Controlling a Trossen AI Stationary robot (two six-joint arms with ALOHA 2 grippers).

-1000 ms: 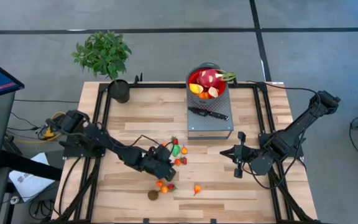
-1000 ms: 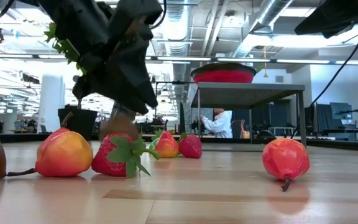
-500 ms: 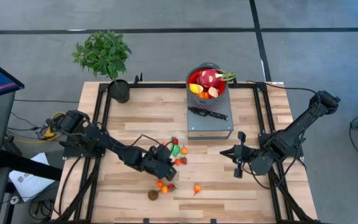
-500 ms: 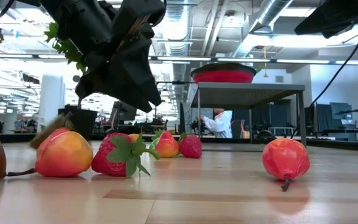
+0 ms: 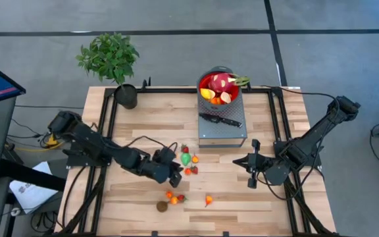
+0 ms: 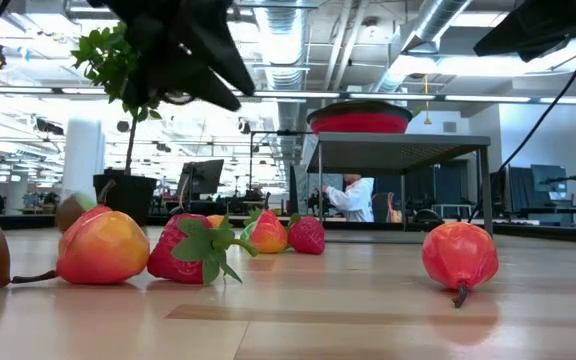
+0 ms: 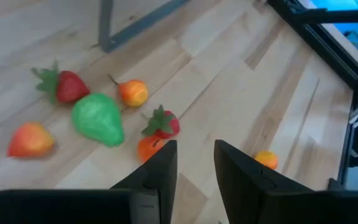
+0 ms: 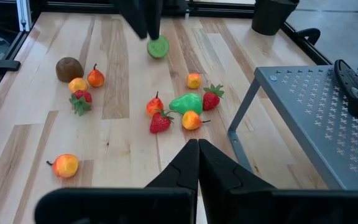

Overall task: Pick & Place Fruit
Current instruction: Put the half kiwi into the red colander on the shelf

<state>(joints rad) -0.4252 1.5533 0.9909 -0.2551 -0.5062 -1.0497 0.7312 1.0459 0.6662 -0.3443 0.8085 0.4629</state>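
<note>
Most of the fruit [image 5: 187, 160] lies loose on the table [image 5: 242, 210] near its middle: a green pear [image 7: 98, 119] with strawberries and small orange pieces close around it. A second little group sits nearer the front edge, with a brown fruit [image 5: 162, 206] beside it and one orange-red fruit [image 5: 208, 199] off alone. A round green fruit [image 8: 158, 47] sits just by my left tool [image 7: 193, 149]; I cannot tell whether they touch. That tool hangs above the table over the cluster, its fingers a narrow gap apart with bare wood showing between them, gripping nothing. My right tool [image 8: 197, 146] waits on the right side of the table, clenched on nothing. More fruit, the dragon fruit [image 5: 221, 83] among it, fills the bowl [image 6: 359, 121] on the grey stand [image 5: 222, 133] at the back, where a knife [image 5: 221, 120] also lies. A potted plant [image 5: 110, 56] stands at the back left corner. The table is pale wood planks. Beyond it I see a bright hall with ceiling ducts, a person [image 6: 351, 198] in white, and a grey floor.
</note>
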